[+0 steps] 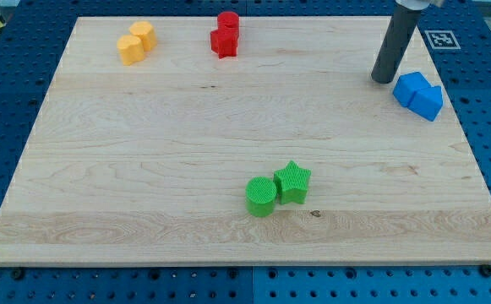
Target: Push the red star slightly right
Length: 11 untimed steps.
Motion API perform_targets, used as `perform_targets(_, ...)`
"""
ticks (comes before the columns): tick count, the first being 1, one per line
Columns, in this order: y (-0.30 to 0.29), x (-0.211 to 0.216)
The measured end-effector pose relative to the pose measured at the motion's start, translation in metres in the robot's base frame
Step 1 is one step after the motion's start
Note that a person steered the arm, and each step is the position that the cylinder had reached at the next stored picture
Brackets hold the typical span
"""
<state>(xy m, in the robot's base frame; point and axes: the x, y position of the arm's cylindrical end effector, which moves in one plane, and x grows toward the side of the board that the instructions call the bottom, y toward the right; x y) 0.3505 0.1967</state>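
The red star point(223, 43) lies near the view's top, left of centre, touching a red cylinder point(228, 23) just above it. My tip point(383, 80) stands far to the star's right, near the view's top right, just left of two touching blue blocks point(419, 94). The tip touches no block that I can see.
Two touching yellow blocks point(135, 43) lie at the top left. A green cylinder point(261, 196) and a green star point(293, 181) touch each other low in the middle. The wooden board point(127, 169) ends at a blue pegboard surround.
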Motion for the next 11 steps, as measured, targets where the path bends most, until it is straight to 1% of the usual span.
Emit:
perform_targets(1, -0.043, 0.014)
perform_targets(3, -0.157, 0.015)
perform_targets(4, -0.219, 0.01)
perform_targets(5, -0.258, -0.017)
perform_targets(6, -0.275, -0.045)
perform_targets(8, -0.245, -0.095)
perform_targets(9, -0.233, -0.104)
perform_targets(10, -0.217, -0.102)
perform_targets(11, -0.188, -0.101)
